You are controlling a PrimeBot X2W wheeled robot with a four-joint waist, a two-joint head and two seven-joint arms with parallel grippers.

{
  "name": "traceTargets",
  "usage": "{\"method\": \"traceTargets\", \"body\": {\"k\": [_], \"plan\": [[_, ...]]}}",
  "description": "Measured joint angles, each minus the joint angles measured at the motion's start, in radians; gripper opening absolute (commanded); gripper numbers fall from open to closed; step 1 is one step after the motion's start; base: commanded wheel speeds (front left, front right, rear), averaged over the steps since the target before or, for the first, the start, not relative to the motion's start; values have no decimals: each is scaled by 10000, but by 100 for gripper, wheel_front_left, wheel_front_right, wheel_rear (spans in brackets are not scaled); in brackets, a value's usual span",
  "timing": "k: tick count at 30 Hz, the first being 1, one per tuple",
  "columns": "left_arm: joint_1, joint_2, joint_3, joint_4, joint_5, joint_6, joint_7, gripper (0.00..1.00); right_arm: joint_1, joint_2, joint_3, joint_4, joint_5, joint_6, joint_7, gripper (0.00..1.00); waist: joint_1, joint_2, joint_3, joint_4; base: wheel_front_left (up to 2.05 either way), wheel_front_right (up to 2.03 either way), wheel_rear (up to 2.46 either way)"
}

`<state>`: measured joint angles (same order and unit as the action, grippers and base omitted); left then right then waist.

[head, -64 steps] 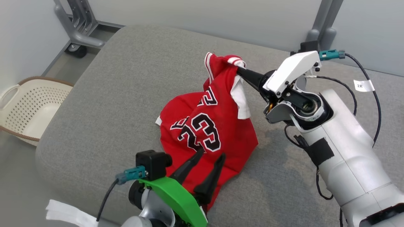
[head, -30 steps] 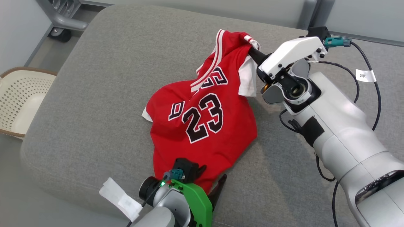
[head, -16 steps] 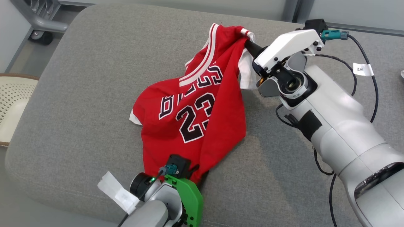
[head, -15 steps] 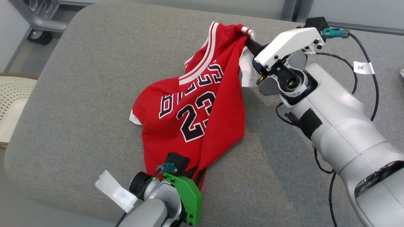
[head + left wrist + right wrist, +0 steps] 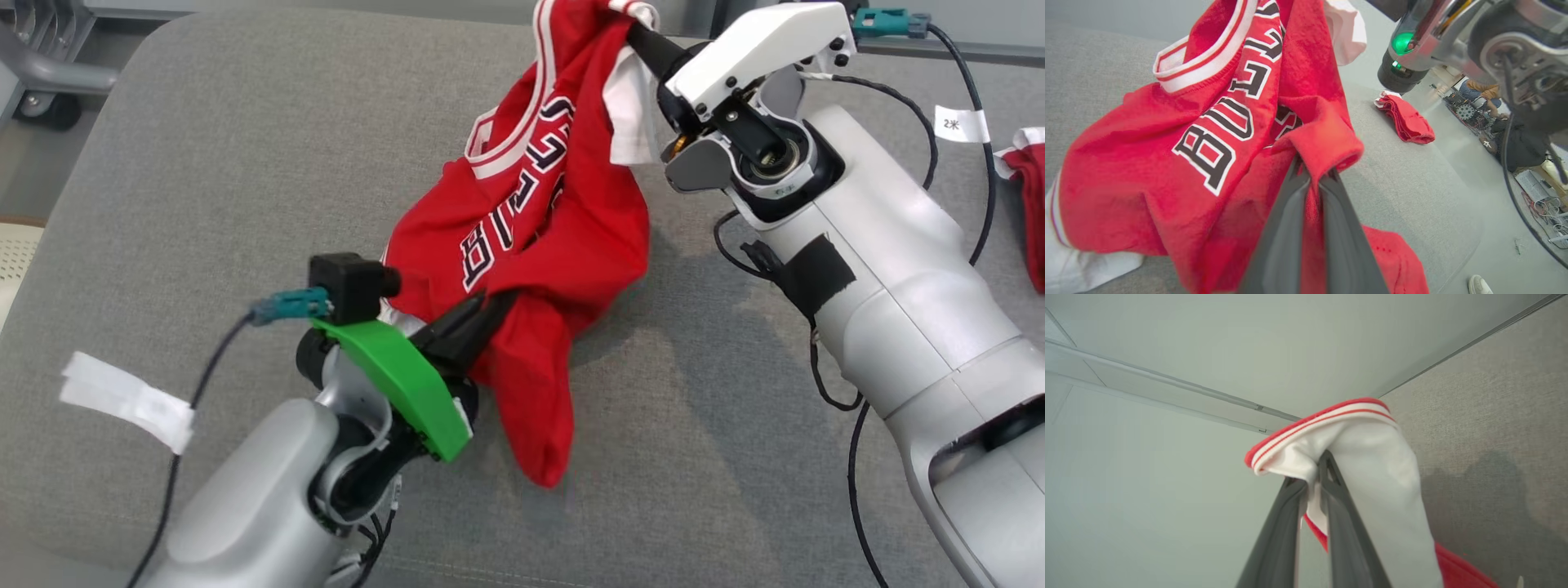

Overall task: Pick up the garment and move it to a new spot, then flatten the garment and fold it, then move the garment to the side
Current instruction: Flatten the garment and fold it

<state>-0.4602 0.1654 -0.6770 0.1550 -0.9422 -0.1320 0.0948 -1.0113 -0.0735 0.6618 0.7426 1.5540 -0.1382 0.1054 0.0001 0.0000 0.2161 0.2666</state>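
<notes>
A red jersey (image 5: 539,220) hangs between the robot's two claws above a grey cushion (image 5: 245,163). The left claw (image 5: 490,306), on the arm with the green bracket, is pinched tight on a fold of the red cloth at the jersey's lower part. From the left wrist, that fold (image 5: 1327,143) bunches over the tips of the closed claw (image 5: 1314,173). More of the jersey (image 5: 1167,134) spreads to the left of it, showing black-and-white lettering and a white-and-red striped collar.

The right claw (image 5: 633,31) is higher and farther back, and is also clamped shut. It grips the jersey's white, red-striped edge. From the right wrist, the white cloth (image 5: 1372,457) drapes over the closed claw (image 5: 1314,475) and down its right side, with the cushion (image 5: 1494,396) behind.

The jersey slopes from the right claw down to the left, and one flap hangs below the left claw. Whether the flap touches the cushion cannot be told.

A second red bundle (image 5: 1030,212) lies on the cushion well to the right, beyond the right arm, and also shows from the left wrist (image 5: 1406,122).
</notes>
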Motion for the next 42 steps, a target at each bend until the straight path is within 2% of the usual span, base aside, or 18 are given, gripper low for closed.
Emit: {"method": "traceTargets", "body": {"k": [3,8,9,10,11,12,15,21,24,27,29,32,36,42], "plan": [[11,708,408,-982,-905,0,433,0,181,-155,-113,-966,320,65,255,0,0,0,-155,-191,0,0,0],[230,2274,1565,-2332,-2357,2,1041,0,1016,-1035,-424,-2351,506,167,418,0,0,0,-437,-630,0,0,0],[274,2585,1816,-2472,-2508,4,1181,0,1228,-1202,-476,-2648,508,163,393,0,0,1,-494,-738,0,0,0],[274,2585,1816,-2472,-2508,4,1181,0,1228,-1202,-476,-2648,508,163,393,0,0,1,-494,-738,0,0,0],[370,3244,2424,-2564,-2805,6,1352,0,1662,-1473,-520,-3304,546,150,362,0,0,0,-602,-966,0,0,0],[370,3244,2424,-2564,-2805,6,1352,0,1662,-1473,-520,-3304,546,150,362,0,0,0,-602,-966,0,0,0],[480,4056,3336,-2497,-3235,12,1603,0,2289,-1739,-633,-4439,627,146,360,0,0,0,-735,-1343,0,0,0],[774,4215,3553,-2372,-4955,199,2876,0,3590,-1856,-671,-6644,1390,119,527,0,0,0,-848,-2166,0,0,0],[881,4322,3505,-2265,-5660,548,3609,0,4155,-1843,-583,-7517,1816,71,734,0,-1,0,-800,-2591,0,0,0],[903,4732,3365,-2079,-5904,995,4335,0,4469,-1969,-449,-7967,1894,48,813,0,0,0,-663,-2993,0,0,0],[903,5062,3260,-1908,-5954,1273,4805,0,4706,-2174,-470,-7869,2121,50,786,0,0,0,-498,-3225,0,0,0],[896,5191,3216,-1613,-6140,1708,5331,0,5104,-2477,-489,-7196,2249,48,602,0,-1,0,-141,-3489,0,0,0],[802,5358,3175,-1235,-6123,2176,5710,0,5236,-2389,-439,-6383,2251,48,242,0,0,0,402,-3776,0,0,0],[-145,5359,3147,-851,-5676,2219,5754,0,4869,-1881,-61,-5963,2238,48,-209,0,0,0,1291,-4048,0,0,0]]}}
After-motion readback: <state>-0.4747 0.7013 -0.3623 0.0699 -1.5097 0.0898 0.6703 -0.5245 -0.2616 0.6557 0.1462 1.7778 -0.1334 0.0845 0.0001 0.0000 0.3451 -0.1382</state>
